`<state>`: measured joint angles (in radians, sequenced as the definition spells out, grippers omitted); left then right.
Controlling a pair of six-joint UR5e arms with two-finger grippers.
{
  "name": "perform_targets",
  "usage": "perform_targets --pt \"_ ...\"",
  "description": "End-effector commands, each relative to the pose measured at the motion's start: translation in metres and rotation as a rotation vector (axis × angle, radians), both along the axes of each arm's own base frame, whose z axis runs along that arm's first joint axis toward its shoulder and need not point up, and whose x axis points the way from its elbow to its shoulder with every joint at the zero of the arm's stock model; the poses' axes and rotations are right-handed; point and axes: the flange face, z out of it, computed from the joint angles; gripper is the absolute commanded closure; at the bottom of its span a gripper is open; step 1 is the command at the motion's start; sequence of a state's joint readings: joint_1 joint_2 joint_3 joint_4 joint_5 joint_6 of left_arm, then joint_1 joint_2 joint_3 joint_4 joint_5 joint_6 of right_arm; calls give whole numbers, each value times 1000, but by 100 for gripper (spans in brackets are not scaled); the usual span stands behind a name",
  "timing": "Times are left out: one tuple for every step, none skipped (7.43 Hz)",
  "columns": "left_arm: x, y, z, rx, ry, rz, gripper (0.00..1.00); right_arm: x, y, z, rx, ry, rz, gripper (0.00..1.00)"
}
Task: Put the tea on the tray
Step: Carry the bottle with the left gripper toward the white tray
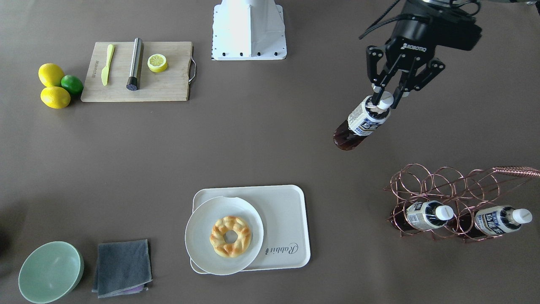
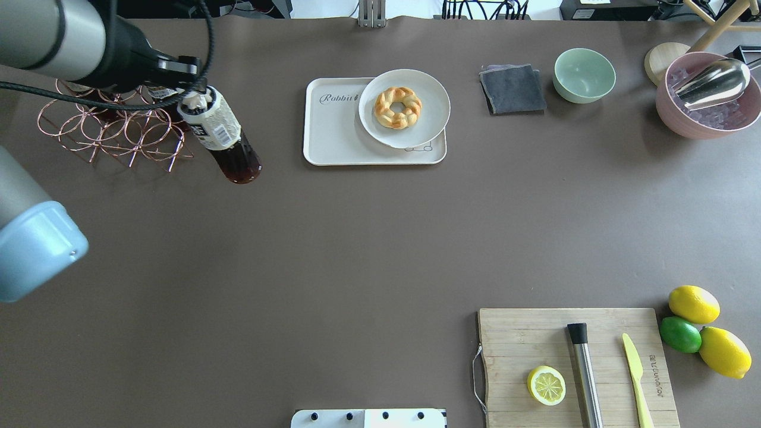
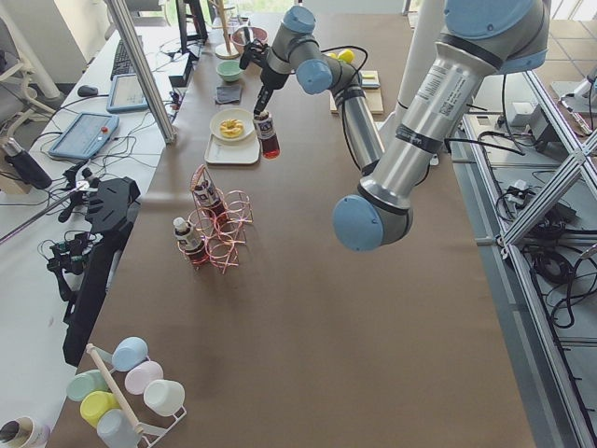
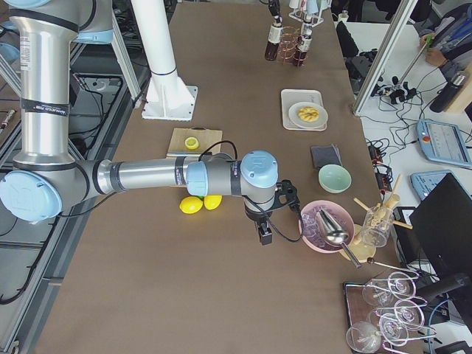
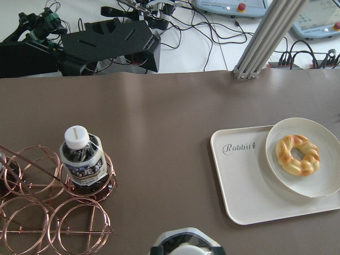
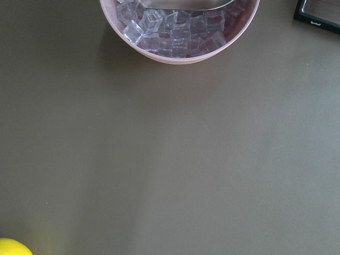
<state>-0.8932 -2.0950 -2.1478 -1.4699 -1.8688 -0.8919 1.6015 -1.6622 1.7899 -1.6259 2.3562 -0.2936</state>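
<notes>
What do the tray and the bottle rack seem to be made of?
The tray: probably plastic, cream-white and matte, with a moulded low rim and rounded corners. The bottle rack: metal wire, copper-coloured and shiny, bent into thin open rings.

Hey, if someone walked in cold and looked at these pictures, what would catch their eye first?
The left gripper clamped on the capped neck of a tea bottle, between the copper wire rack and the tray. Next, the braided ring pastry on a round plate that overhangs the tray's end toward the robot's right.
</notes>
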Motion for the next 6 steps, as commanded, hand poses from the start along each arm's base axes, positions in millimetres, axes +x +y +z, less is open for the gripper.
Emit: perform_targets --pt "144 20 -72 1 -49 5 100 0 0 0 0 0 -1 0" --pt "161 22 -74 -3 -61 16 100 0 0 2 -4 0 0 0" --pt "179 30 -71 -6 -74 42 100 0 0 0 -1 -2 0 0" --pt "202 34 -74 -12 -84 68 100 0 0 1 -2 -2 0 0" --pt "218 37 -74 -19 -94 88 100 0 0 1 -2 -2 0 0" --pt "230 45 -86 -10 -84 109 100 0 0 1 -2 -2 0 0"
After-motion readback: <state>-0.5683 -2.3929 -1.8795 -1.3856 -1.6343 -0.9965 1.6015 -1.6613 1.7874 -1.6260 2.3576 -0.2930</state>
